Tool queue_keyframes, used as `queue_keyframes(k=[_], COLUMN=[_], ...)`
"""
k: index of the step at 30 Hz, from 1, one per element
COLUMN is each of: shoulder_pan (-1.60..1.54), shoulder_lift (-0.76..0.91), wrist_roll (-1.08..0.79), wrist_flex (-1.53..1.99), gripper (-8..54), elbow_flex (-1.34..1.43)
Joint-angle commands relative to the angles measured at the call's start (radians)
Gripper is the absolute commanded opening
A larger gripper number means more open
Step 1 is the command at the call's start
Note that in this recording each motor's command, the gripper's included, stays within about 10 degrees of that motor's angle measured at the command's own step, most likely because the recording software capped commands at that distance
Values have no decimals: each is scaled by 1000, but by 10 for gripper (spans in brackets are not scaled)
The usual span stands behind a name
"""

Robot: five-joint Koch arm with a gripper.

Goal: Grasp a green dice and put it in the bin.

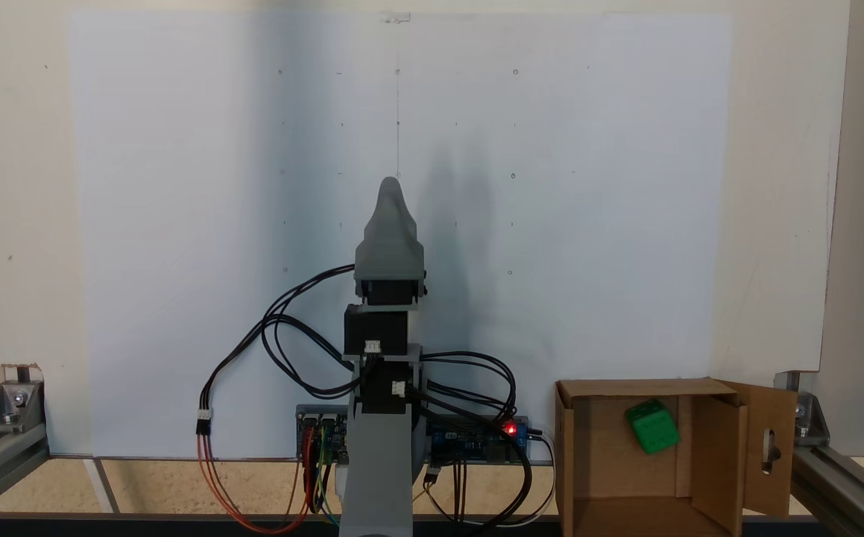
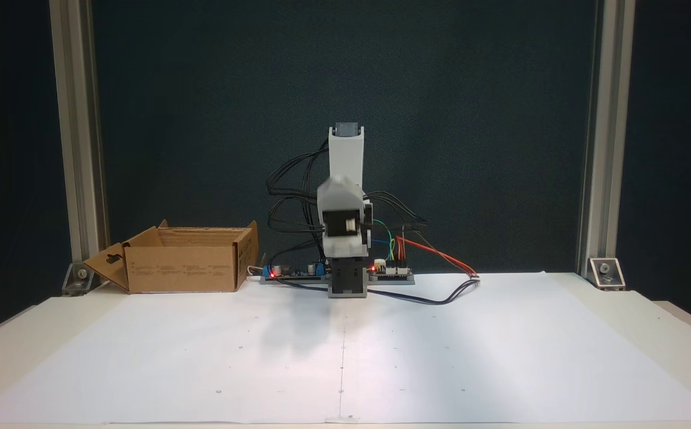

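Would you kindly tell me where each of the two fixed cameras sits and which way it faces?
A fixed view: above, looking down on the white sheet; the arm runs up from the bottom edge, tool topmost; green dice inside the bin.
A fixed view: low, at the table's front, facing the folded arm and dark backdrop; bin at left.
Both share arm, bin, sheet and electronics boards.

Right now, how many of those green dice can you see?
1. The green dice lies inside the cardboard bin beside the arm's base, near its back wall in a fixed view from above. Another could hide behind the bin's walls.
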Motion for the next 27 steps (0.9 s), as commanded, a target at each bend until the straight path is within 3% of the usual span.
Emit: queue_keyframes(k=[1,27], shoulder_pan=[0,0], shoulder_lift=[112,107], wrist_roll=[28,-40], wrist_flex=[-149,-160], gripper=[441,445], elbow_flex=[52,60])
